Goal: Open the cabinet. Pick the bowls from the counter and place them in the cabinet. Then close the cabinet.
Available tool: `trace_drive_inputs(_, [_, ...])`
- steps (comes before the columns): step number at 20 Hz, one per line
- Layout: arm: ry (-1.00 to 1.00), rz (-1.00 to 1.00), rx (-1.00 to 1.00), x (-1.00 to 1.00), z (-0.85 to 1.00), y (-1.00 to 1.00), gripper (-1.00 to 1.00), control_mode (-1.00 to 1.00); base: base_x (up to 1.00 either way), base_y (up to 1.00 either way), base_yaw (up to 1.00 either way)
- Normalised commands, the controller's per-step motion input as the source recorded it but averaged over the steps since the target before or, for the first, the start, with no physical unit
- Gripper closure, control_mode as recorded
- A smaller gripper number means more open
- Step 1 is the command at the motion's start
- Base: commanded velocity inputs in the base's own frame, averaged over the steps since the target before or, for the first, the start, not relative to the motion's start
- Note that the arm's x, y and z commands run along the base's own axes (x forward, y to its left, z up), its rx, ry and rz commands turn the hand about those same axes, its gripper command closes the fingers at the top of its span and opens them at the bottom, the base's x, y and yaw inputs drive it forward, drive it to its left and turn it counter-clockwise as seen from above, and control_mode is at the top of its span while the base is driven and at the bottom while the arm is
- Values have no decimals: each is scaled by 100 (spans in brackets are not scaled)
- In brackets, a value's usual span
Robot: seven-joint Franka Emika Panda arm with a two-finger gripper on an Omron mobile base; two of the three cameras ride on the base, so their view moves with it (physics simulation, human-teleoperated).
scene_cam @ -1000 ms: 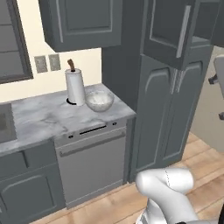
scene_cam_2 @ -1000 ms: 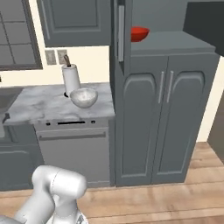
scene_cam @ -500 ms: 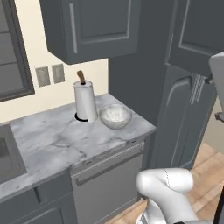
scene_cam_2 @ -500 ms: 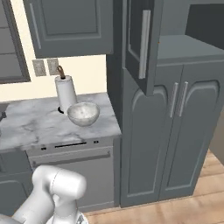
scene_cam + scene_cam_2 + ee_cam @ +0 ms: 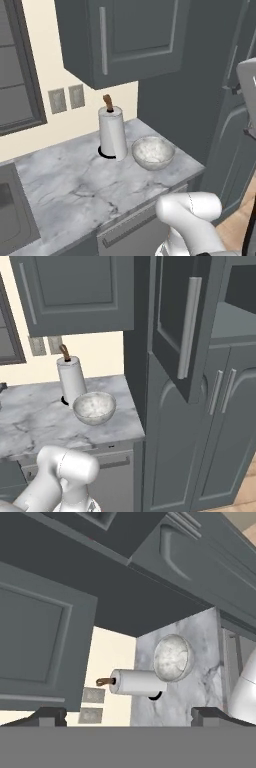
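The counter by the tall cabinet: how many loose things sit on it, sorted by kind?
Bowls: 1, the marbled bowl
Paper-towel rolls: 1, the white roll
Total: 2 on the marble counter

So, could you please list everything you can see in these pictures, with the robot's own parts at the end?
Marbled bowl: one, white-grey speckled, on the counter near its right end, beside the paper-towel roll.
Paper-towel roll: one, white with a brown spindle top, upright on the counter by the wall.
Counter: one, white marble with grey veining.
Cabinet: one, dark grey, its left door swung open, long bar handle.
Wall cabinet: one, grey, above the counter.
Lower doors: two, dark grey, arched panels, under the cabinet.
Wall plates: two, grey, on the cream wall.
Arm: one, white, low in the left base view.
Gripper: one, dark tips, open, empty.
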Motion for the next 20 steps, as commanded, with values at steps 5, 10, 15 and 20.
trace_drive_inputs(5, [0,0,0,0,0,0,-100,100,77,19,-4])
trace_drive_inputs(10, [0,0,0,0,0,0,-100,100,65,25,-21])
trace_drive_inputs(15, [0,0,0,0,0,0,-100,100,55,33,-28])
trace_drive_inputs(20, [0,0,0,0,0,0,-100,100,37,26,-22])
